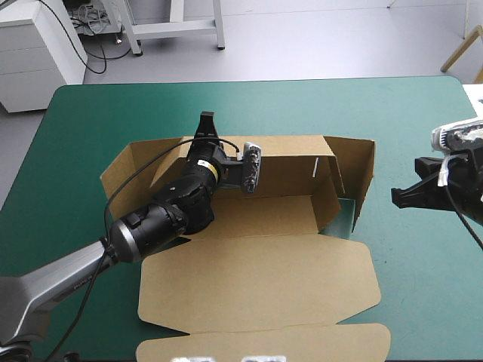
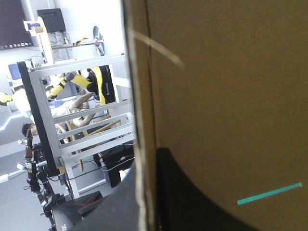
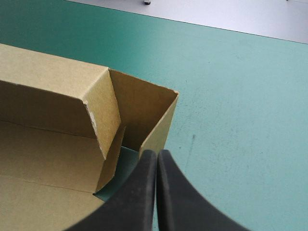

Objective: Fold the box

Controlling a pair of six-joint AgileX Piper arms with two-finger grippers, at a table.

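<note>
The brown box lies mid-table with its lid panel flat toward the front edge. Its back wall and right side wall stand raised. My left gripper reaches over the box to the top of the back wall. In the left wrist view the board runs edge-on between the fingers of the left gripper, which is shut on it. My right gripper hovers to the right of the box, shut and empty. In the right wrist view the right gripper points at the box's far right corner.
Teal-green cover stretches between the box and the table's right and far edges. A tucked corner flap leans inward at the box's right end, leaving a gap down to the cover. A white cabinet stands beyond the far left corner.
</note>
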